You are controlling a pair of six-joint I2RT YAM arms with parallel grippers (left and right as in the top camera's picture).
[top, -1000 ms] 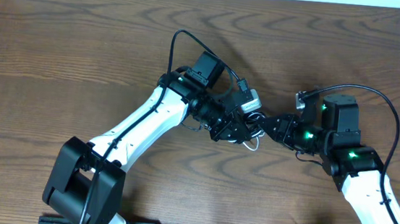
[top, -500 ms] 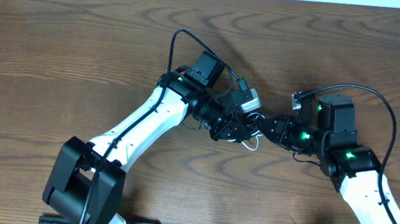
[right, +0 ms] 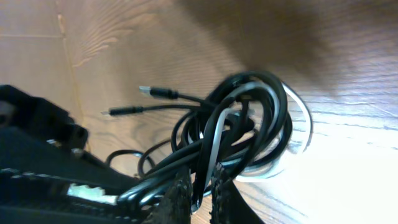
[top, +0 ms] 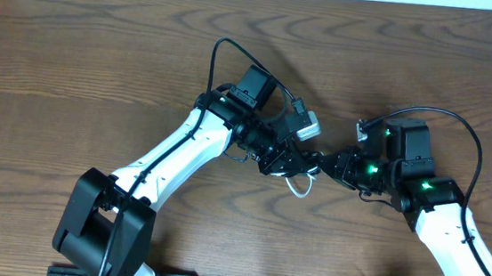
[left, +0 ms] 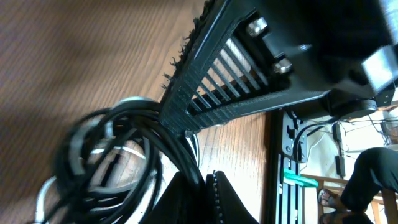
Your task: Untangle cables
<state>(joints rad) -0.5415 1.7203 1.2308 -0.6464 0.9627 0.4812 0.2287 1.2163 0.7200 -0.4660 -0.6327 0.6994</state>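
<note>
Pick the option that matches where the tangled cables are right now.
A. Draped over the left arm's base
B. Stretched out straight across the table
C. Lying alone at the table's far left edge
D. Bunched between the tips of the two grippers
D: the overhead view shows the cables bunched right where the left gripper and the right gripper meet tip to tip.

- Overhead, we see only one white loop of the cables (top: 300, 188) below the fingers (top: 287, 159); the rest hides under them.
- Left wrist: the cables beside the fingers are blurred and cut off at the bottom edge.
- Right wrist: we cannot tell which strands lie between the fingers.
</note>
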